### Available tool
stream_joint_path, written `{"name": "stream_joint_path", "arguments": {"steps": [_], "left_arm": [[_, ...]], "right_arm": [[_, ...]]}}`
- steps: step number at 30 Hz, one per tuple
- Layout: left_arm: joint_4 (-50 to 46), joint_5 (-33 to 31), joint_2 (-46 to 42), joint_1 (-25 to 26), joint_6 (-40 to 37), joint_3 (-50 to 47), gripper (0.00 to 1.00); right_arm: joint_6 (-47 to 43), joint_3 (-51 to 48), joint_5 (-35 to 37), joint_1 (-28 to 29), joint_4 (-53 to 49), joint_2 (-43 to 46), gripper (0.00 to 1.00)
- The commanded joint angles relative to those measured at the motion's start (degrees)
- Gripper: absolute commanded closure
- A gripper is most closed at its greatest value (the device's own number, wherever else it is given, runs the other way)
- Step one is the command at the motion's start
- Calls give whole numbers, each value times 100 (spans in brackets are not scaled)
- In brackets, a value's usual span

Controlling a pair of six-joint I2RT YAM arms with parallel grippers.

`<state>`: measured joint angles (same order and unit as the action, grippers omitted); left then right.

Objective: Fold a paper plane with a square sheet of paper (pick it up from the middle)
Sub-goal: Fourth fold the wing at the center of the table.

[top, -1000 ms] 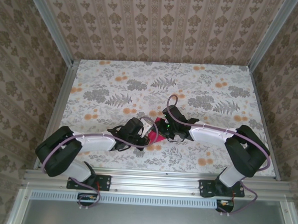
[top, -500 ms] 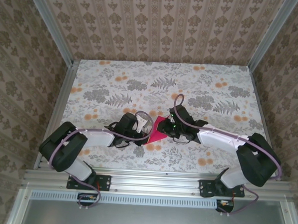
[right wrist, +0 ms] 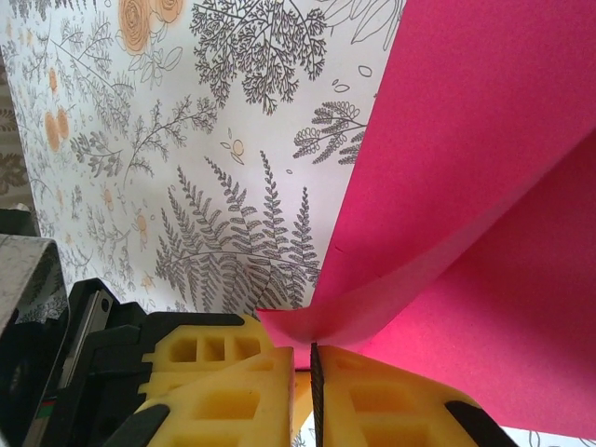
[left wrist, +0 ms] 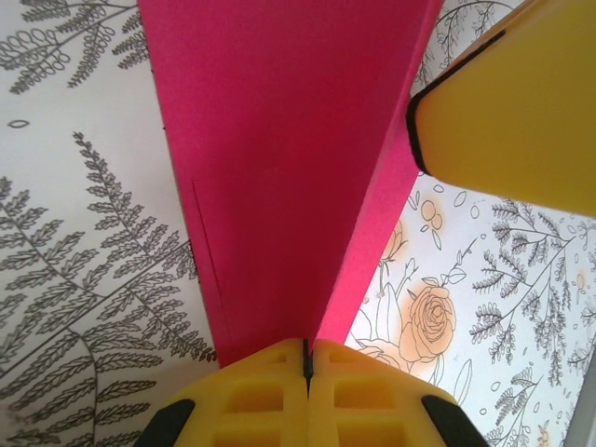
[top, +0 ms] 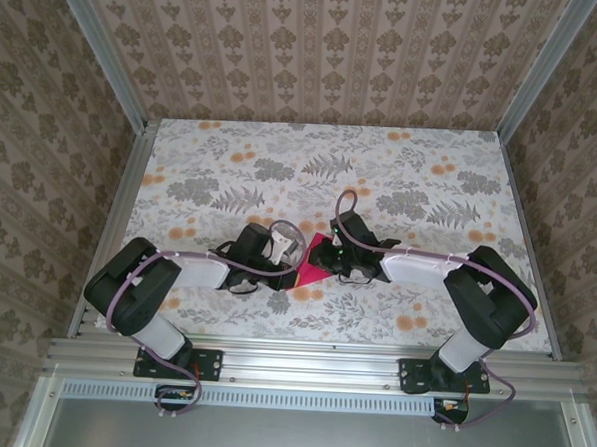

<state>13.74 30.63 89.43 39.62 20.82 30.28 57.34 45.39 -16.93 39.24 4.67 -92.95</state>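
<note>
The thin, bright magenta-red square sheet of paper point(left wrist: 279, 140) is partly folded. It sits between the two grippers, just in front of both sets of fingertips, and looks lifted a little off the grey-and-orange floral-print tabletop point(top: 401, 179).

The left gripper point(left wrist: 305, 346) has its yellow pads pressed together with no gap. A narrow, creased end of the sheet runs straight into the seam between them, and from that pinch the paper fans out forward in two sloping faces that meet along a lengthwise ridge. Just ahead and to the right of these pads, one yellow finger of the right gripper point(top: 339, 256) stands beside the sheet's far edge.

In the right wrist view that gripper's pads are also closed. A curled upper layer bends down into them, with a flatter layer spread out ahead and to the right.

This looks like an early-to-middle folding step: a flap or centre crease is being formed, and there is no pointed dart shape yet.

The next move probably calls for one gripper to hold its pinch as an anchor. The other would then carry the loose layer over and press it flat along the ridge. It should move slowly, because thin paper held at both ends can tear or buckle.
</note>
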Motion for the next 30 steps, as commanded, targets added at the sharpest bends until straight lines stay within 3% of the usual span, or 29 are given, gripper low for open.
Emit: {"name": "stream_joint_path", "arguments": {"steps": [1, 12, 16, 20, 30], "left_arm": [[41, 337, 65, -77, 98, 185, 100], [-114, 419, 207, -103, 62, 342, 95], [-312, 360, 229, -104, -36, 389, 83], [-382, 343, 194, -108, -78, 365, 77], [-431, 338, 48, -99, -149, 290, 95]], "right_arm": [[72, 206, -102, -13, 181, -159, 85], [172, 232, -6, -64, 324, -404, 85], [189, 205, 66, -92, 271, -423, 85], [202, 205, 75, -110, 263, -437, 85], [203, 225, 32, -111, 210, -463, 84]]}}
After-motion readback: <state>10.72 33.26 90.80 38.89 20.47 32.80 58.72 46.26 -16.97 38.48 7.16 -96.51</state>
